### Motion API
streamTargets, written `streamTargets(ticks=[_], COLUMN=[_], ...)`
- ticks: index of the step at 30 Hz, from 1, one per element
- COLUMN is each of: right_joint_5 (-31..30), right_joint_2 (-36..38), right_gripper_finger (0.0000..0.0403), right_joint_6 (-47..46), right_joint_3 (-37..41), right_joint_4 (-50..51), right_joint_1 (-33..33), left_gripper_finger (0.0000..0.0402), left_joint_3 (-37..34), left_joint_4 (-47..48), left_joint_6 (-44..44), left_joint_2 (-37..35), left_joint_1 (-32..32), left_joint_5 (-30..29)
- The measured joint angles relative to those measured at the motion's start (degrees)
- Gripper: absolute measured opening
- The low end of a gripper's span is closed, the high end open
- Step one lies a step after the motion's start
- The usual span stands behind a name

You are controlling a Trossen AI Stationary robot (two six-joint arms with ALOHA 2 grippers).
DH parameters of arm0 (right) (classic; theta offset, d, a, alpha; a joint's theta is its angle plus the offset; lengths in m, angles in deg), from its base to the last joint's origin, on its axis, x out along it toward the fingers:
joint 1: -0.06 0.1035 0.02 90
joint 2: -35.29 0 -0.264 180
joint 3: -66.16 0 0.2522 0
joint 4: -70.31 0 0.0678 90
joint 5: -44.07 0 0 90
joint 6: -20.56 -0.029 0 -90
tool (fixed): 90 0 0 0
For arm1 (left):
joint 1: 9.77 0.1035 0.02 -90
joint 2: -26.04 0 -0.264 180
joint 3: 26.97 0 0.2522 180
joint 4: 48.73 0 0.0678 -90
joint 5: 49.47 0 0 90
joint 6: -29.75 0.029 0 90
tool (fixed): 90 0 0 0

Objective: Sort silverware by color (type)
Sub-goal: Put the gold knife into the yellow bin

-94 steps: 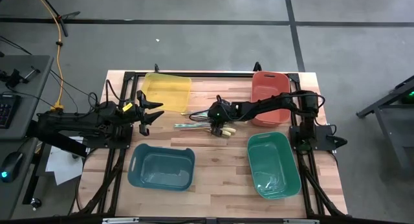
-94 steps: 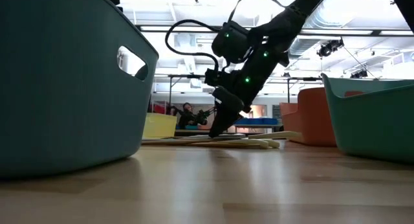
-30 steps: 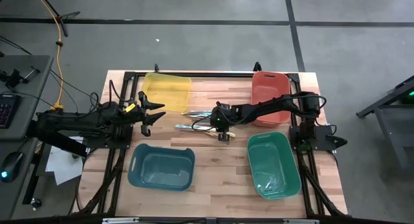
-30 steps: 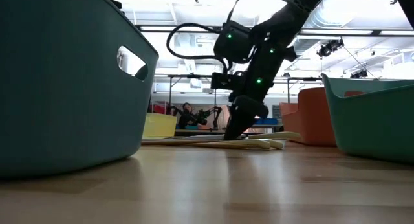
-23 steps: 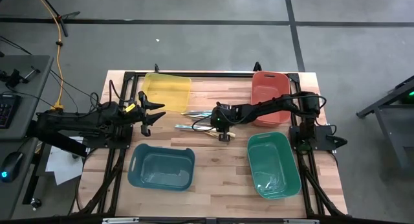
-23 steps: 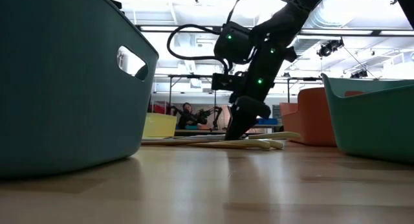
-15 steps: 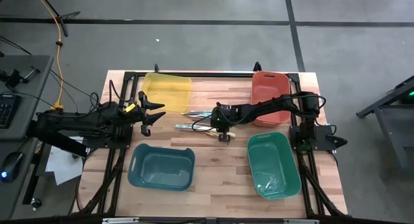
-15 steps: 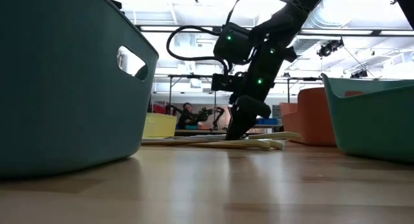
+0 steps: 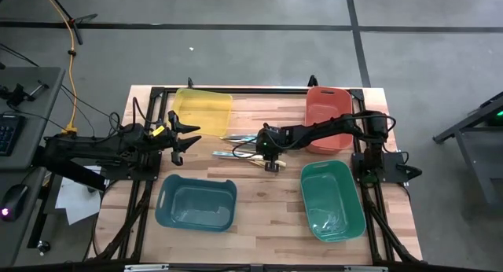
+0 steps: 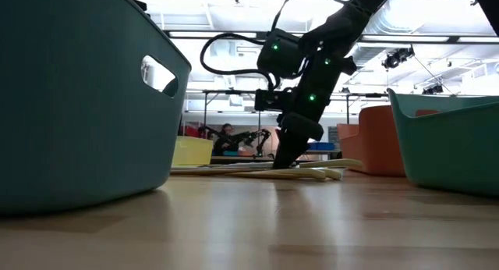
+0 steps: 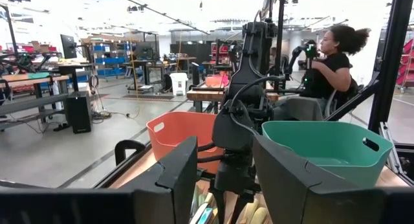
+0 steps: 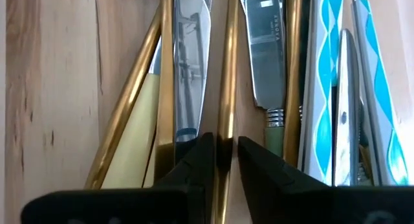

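Wooden desk [image 9: 267, 209], mid-area: right gripper [image 12: 224, 160] jaws pinch a gold handle [image 12: 226, 88], seemingly. Packed silverware [image 9: 244, 152] may drag. Left gripper [image 9: 185, 137] jaws part open, desk's left edge.

Table [image 12: 52, 88]: pale wood, matt, visible grain. Silverware [image 12: 226, 88]: polished metal, gold and mirror-silver. Bins [image 10: 70, 106]: smooth plastic, slight sheen.
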Motion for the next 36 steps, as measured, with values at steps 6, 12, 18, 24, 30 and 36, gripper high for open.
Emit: streamTargets(ticks=[6,12,18,24,30,36], right_joint_5=[-0.1,-0.2,-1.6,-1.3,-0.9,-1.7], right_joint_2=[0.0,0.0,2.5,6.7,10.9,15.5], right_gripper_finger=[0.001,0.0006,0.0004,0.0002,0.0001,0.0001], right_joint_6=[-0.4,-0.4,-0.2,0.5,0.5,-0.9], right_joint_3=[0.1,0.1,0.6,0.5,0.4,0.3], right_joint_4=[0.2,0.2,1.9,1.8,3.5,5.6], right_joint_1=[0.1,0.1,-0.1,-0.1,0.0,0.0], left_gripper_finger=[0.0142,0.0142,0.0142,0.0142,0.0142,0.0142], left_joint_3=[0.0,0.0,0.0,0.0,0.0,0.0], left_joint_4=[0.0,0.0,0.0,0.0,0.0,0.0], left_joint_6=[0.0,0.0,0.0,0.0,0.0,0.0], left_joint_2=[0.0,0.0,0.0,0.0,0.0,0.0], left_joint_1=[0.0,0.0,0.0,0.0,0.0,0.0], left_joint_5=[0.0,0.0,0.0,0.0,0.0,0.0])
